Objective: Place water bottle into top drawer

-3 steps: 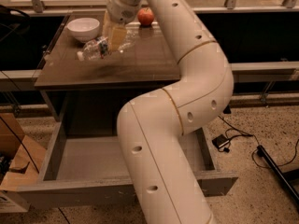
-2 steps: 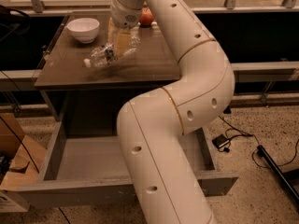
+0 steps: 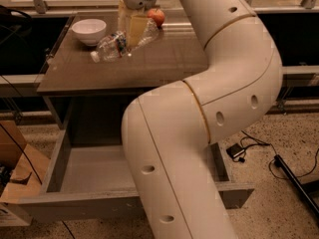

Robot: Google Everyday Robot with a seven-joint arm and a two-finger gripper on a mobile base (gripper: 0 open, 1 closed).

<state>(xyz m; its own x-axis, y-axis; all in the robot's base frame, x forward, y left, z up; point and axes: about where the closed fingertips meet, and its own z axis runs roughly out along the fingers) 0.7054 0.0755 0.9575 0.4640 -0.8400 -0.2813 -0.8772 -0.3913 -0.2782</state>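
My gripper (image 3: 131, 30) reaches down over the back of the brown table (image 3: 169, 59), between the bowl and the apple. It is shut on the water bottle (image 3: 113, 47), a clear crinkled bottle held tilted with its white cap down and to the left, well above the tabletop. The top drawer (image 3: 84, 171) stands pulled open below the table's front edge, its grey inside bare where it shows. My arm hides the drawer's right half.
A white bowl (image 3: 88, 30) sits at the table's back left. A red apple (image 3: 156, 17) sits at the back, right of the gripper. A cardboard box (image 3: 17, 176) stands on the floor left of the drawer. Cables (image 3: 239, 151) lie on the floor at right.
The gripper has carried the water bottle a little to the right and up off the tabletop. The drawer, bowl and apple have not moved.
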